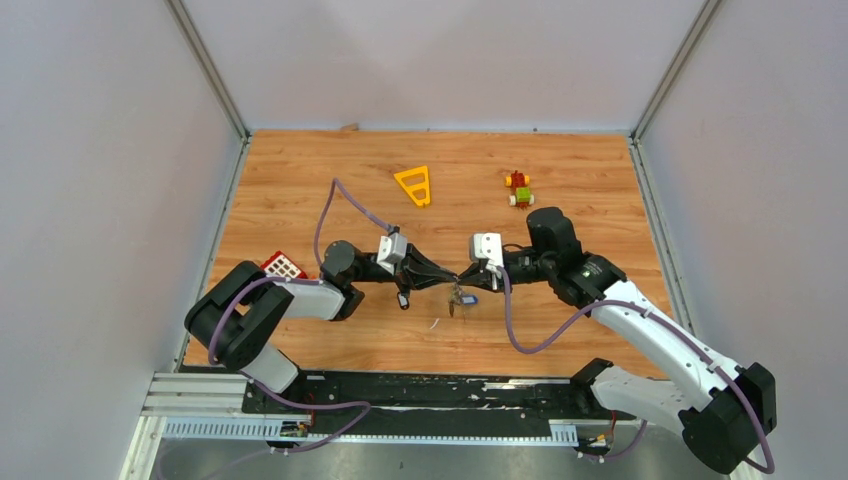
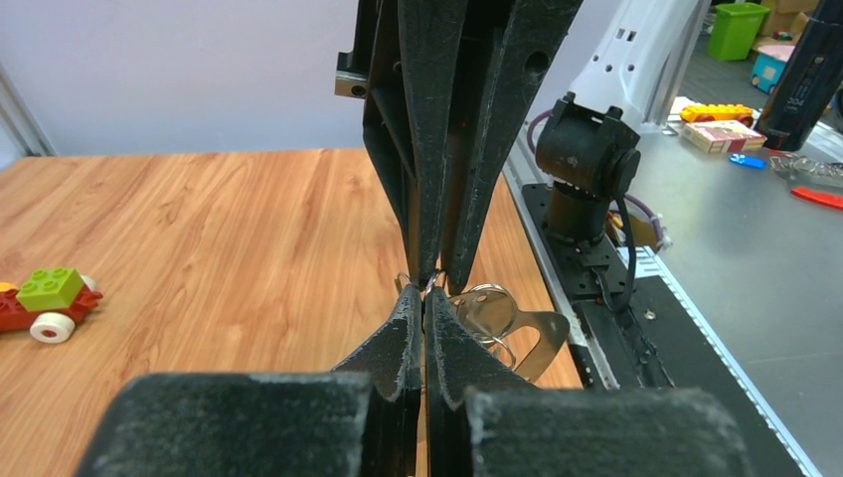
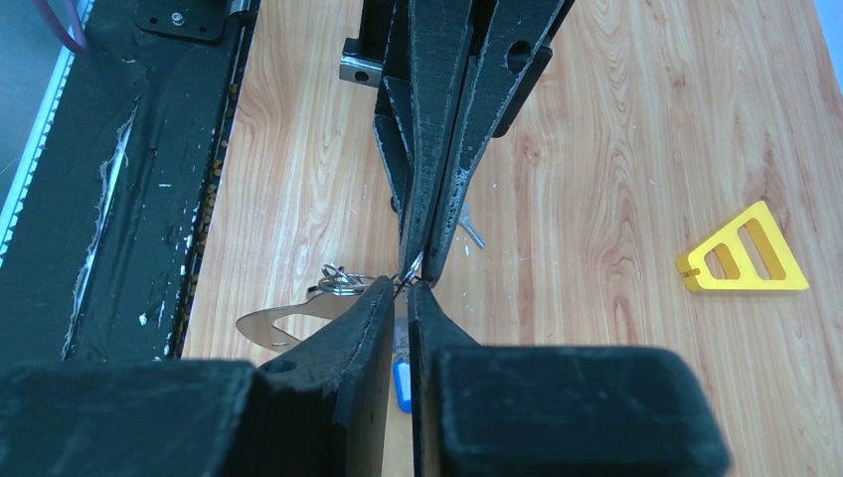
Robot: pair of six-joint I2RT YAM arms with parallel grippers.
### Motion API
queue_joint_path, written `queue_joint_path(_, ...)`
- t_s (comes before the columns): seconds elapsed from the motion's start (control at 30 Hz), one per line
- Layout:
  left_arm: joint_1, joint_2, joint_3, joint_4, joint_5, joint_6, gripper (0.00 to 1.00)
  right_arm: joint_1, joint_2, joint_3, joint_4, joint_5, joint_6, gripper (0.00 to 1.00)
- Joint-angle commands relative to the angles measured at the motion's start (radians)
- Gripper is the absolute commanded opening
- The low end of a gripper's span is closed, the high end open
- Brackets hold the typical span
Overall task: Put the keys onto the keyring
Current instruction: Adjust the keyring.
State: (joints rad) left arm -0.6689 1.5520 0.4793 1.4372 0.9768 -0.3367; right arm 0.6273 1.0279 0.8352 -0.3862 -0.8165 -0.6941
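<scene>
both pairs of jaws are sitting closed, nose to nose low over the desk (image 1: 300, 180). the left jaws are pinching fully together and the right jaws are showing only a hairline slit. a thin wire loop is sitting right at the meeting point, but i cannot tell which pair is really gripping it.

the keyring (image 2: 545, 333) is sitting just beside the tips, on the side toward my bases. the small split rings (image 3: 343, 280) are touching my right tip. the keys (image 1: 462, 296) are bunching under the tips, with the blue tag (image 3: 401, 383) beneath the right jaws. one bare key blade (image 3: 473, 235) is showing beside the left jaws.

my read: i'm mid-threading, working a key's ring onto the keyring, and it's not on yet.

doing it well, as i judge it:
- locking one arm and moving only the other
- feeding along the line of the loop's opening, not twisting
- going slow, since thin wire is likely slipping out of wedge tips
- trusting the wrist views, because the top view is hiding the contact point

materials:
- keyring: flat polished sheet metal, rounded d outline with a cutout
- split rings: fine springy wire
- tag: glossy plastic
- my fingers: matte black, rough layered texture, tapering to narrow edges
- desk: smooth wood-grain surface, so anything dropped is probably sliding

the yellow triangle frame (image 3: 744, 253) and the toy block car (image 2: 45, 298) are lying well apart from all this.
</scene>
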Motion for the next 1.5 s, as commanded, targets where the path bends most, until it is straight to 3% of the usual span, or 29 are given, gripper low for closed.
queue_joint_path(0.0,-0.014,-0.035,0.012,0.047,-0.075,0.048,0.00,0.020,0.009,0.031,0.015,-0.066,-0.012,0.13)
queue_joint_path(0.3,-0.014,-0.040,0.008,0.062,-0.077,0.029,0.00,0.020,0.029,0.024,0.063,0.021,0.032,0.11)
queue_joint_path(0.53,-0.015,-0.015,0.005,0.139,-0.045,-0.023,0.00,0.023,0.023,0.016,0.100,0.091,0.051,0.00)
queue_joint_path(0.73,-0.016,0.008,0.010,0.145,-0.013,-0.016,0.00,0.035,0.013,0.035,0.073,0.172,0.023,0.00)
queue_joint_path(0.83,-0.015,-0.006,0.022,0.048,-0.006,0.042,0.01,0.061,0.004,0.058,0.026,0.227,-0.029,0.00)
queue_joint_path(1.0,-0.015,-0.081,0.063,-0.266,-0.025,0.258,0.21,0.101,-0.002,0.111,-0.069,0.297,-0.105,0.00)
queue_joint_path(1.1,-0.015,-0.126,0.106,-0.467,-0.039,0.399,0.28,0.127,0.004,0.131,-0.110,0.335,-0.138,0.00)
queue_joint_path(1.27,-0.015,-0.169,0.193,-0.783,-0.064,0.600,0.31,0.151,0.022,0.146,-0.131,0.369,-0.155,0.00)
queue_joint_path(1.47,-0.015,-0.210,0.247,-1.005,-0.101,0.751,0.32,0.182,0.049,0.183,-0.173,0.447,-0.180,0.00)
